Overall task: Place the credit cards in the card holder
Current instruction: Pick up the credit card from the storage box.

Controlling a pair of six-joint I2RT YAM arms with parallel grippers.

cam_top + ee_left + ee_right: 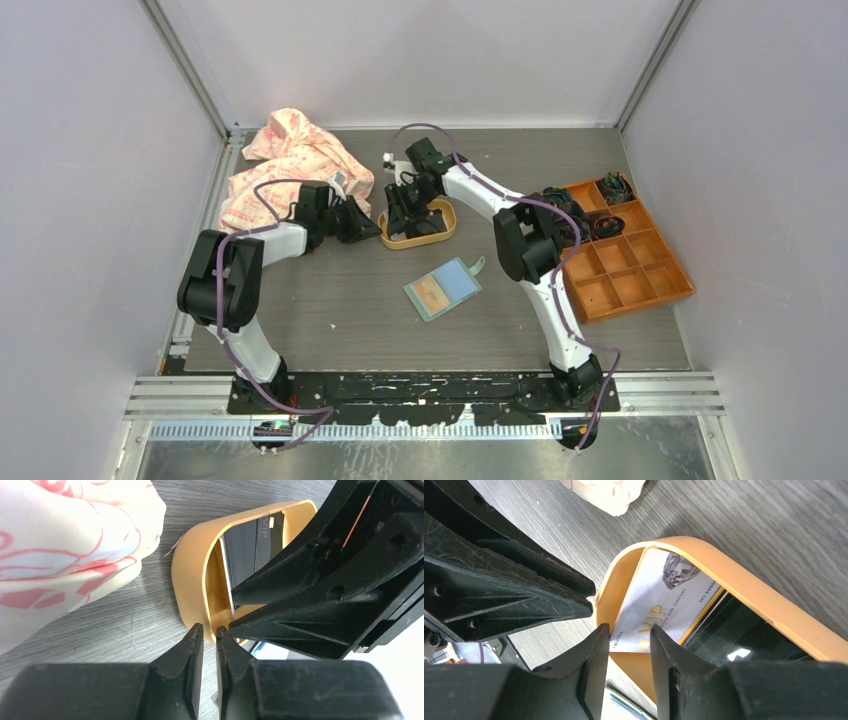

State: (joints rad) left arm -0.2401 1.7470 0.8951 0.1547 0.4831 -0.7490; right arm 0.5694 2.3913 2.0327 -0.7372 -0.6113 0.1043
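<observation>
Top external view: holder lies open on counter, just before tray; wrist views: cards stand inside tray; left hand, nearly closed, nips tray rim; right hand, part-open, straddles white card edge.

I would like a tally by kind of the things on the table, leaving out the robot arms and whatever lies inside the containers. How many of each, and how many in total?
Patterned cloth: 1
Yellow-orange oval tray: 1
Sage-green card holder: 1
Orange compartment box: 1
Total: 4
</observation>
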